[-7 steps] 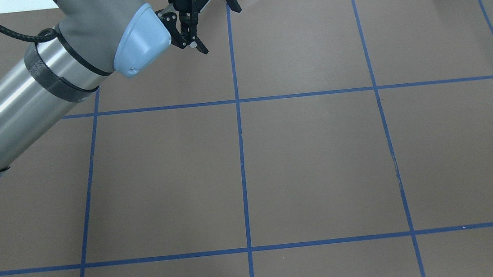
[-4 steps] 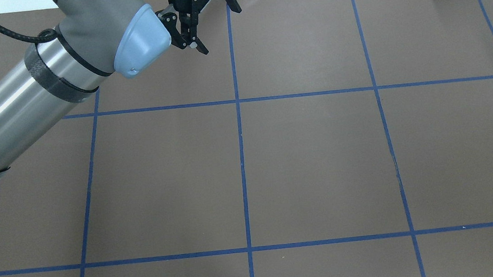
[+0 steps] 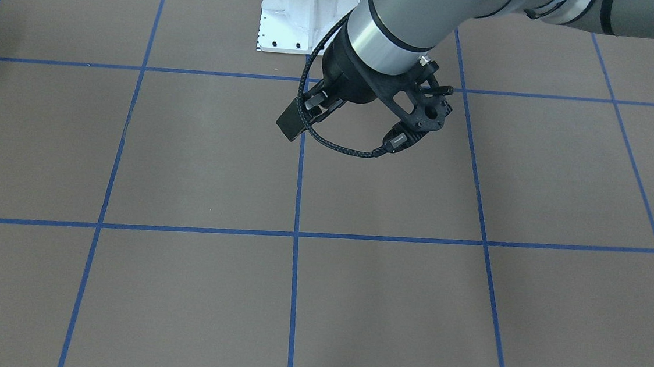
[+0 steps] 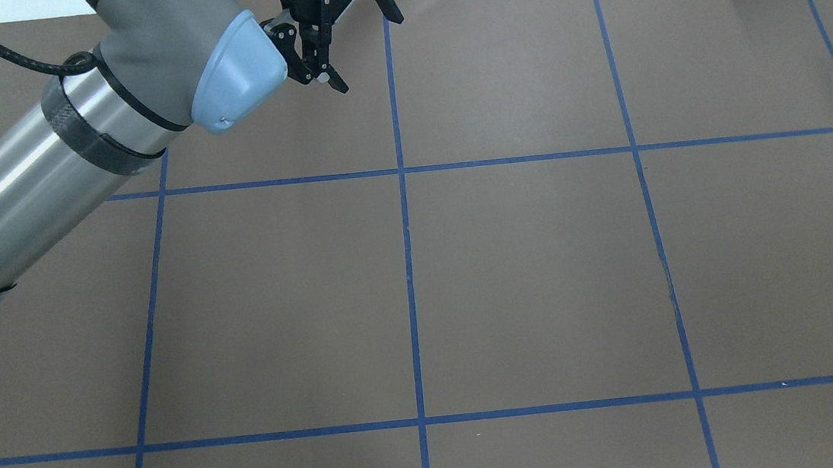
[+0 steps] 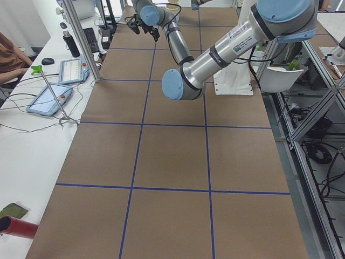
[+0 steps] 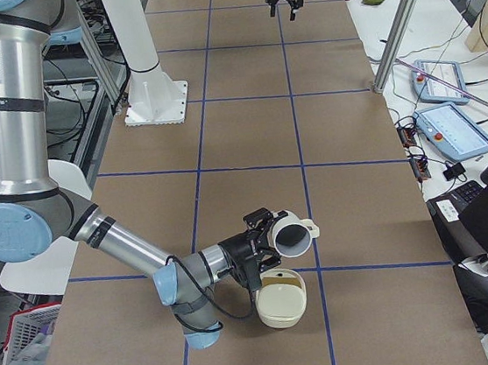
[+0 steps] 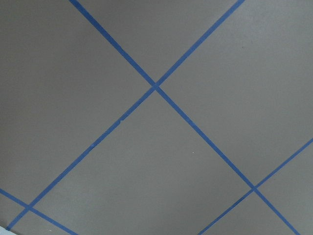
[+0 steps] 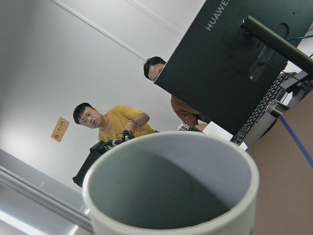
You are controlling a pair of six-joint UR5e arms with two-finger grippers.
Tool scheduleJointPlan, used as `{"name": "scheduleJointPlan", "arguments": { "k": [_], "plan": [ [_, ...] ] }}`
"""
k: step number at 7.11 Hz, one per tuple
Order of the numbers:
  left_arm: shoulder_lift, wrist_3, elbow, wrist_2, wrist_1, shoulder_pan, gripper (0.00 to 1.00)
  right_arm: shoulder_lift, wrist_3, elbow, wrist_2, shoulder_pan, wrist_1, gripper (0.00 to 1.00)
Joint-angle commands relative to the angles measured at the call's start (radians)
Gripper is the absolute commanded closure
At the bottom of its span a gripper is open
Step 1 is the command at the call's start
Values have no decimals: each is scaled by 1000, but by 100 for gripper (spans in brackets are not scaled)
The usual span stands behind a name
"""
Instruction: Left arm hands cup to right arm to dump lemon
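Two arms work well apart over the brown table [image 4: 542, 268] with its blue tape lines. The left arm [image 4: 37, 179] reaches to the far edge of the table. There the left gripper [image 4: 366, 50] hangs with its fingers [image 4: 329, 78] spread wide, with nothing between them and nothing touching them. From the table's right end the same gripper shows small and far away, pointing down at the bare surface with both fingers parted. Its wrist camera takes in only table and crossing tape lines.

The right arm [image 6: 128, 246] bends low near the right end of the table, with the right gripper [image 6: 266, 233] at the cup [image 6: 292, 234]. The cup is off the table and tipped onto its side. Its mouth is turned toward the right camera, and its squared handle sticks out on the side away from the gripper. Black fingers lie along the cup's wall, clamped on it.

Just below the cup a cream bowl [image 6: 282, 308] stands on the table. Whether cup and bowl touch cannot be told. In the right wrist camera the cup's white rim and grey inside fill the lower part of the view. Behind it are a dark monitor [image 8: 230, 73], a keyboard [image 8: 266, 105] and two people [image 8: 115, 122].
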Motion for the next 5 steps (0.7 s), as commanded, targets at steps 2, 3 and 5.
{"name": "scheduleJointPlan", "arguments": {
  "k": [2, 3, 5],
  "plan": [
    [14, 2, -3, 37, 1, -7, 0, -54, -30, 319, 159, 113, -316, 100],
    [14, 0, -5, 58, 1, -6, 0, -51, -112, 348, 181, 123, -386, 100],
    [6, 2, -8, 79, -3, -1, 0, -45, -354, 441, 206, 123, -626, 100]
  ]
}}
